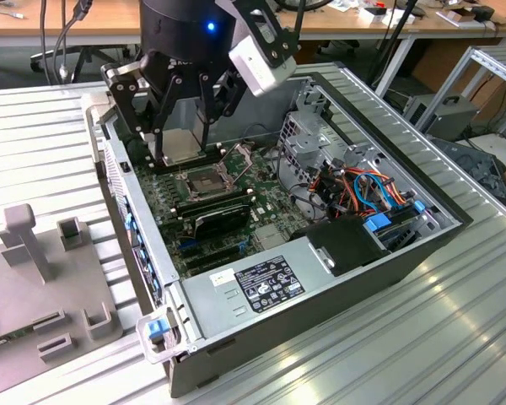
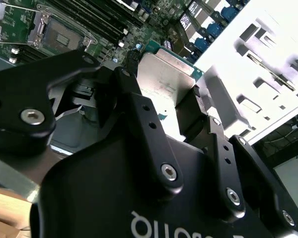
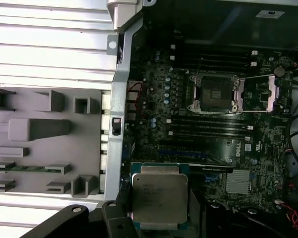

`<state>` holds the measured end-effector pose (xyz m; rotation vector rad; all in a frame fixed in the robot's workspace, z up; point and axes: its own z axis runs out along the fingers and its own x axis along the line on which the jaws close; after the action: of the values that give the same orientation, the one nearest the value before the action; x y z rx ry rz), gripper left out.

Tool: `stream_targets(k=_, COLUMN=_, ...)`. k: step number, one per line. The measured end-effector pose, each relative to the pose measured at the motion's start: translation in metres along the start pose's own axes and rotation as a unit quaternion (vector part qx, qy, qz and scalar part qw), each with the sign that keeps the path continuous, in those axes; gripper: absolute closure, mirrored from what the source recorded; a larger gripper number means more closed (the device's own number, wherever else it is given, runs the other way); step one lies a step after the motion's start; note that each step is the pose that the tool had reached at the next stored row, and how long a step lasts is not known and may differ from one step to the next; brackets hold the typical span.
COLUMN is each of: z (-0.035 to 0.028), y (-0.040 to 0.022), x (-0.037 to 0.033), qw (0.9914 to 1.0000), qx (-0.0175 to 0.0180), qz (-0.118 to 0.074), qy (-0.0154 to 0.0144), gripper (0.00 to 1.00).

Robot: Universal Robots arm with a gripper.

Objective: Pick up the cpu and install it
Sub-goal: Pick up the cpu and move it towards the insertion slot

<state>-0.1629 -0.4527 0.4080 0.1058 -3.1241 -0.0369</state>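
Ribbed metal tabletop [image 1: 455,337] holds an open computer case [image 1: 363,287]. Exterior view: the gripper [image 1: 184,152] clamps the cpu [image 1: 182,143] above the motherboard [image 1: 162,201], near the socket [image 1: 204,180]. Second wrist view: fingers [image 2: 141,114] pinch the cpu [image 2: 164,79]. First wrist view: cpu [image 3: 159,196] apart from socket [image 3: 213,92].

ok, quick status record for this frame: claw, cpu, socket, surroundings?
claw: shut on the cpu, gripping two opposite edges
cpu: in the claw, metal top up, held over the motherboard, not seated
socket: empty, metal frame flipped open
case: open, lying on its side on the ribbed table
grey tray: beside the case, at the exterior view's left
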Motion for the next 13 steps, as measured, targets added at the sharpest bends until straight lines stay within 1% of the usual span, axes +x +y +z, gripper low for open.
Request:
stream_targets(k=4, z=-0.0001, y=-0.0005, x=-0.0074, qw=1.0, qx=0.0, qz=0.0, qy=0.0, gripper=0.45)
stream_targets(k=8, z=-0.0002, y=-0.0008, x=-0.0122, qw=1.0, qx=0.0, qz=0.0, qy=0.0, gripper=0.45)
stream_targets(k=11, z=-0.0003, y=-0.0012, x=-0.0179, qw=1.0, qx=0.0, qz=0.0, qy=0.0, gripper=0.45)
stream_targets(k=13, z=-0.0003, y=-0.0014, x=-0.0205, qw=1.0, qx=0.0, qz=0.0, qy=0.0, gripper=0.45)
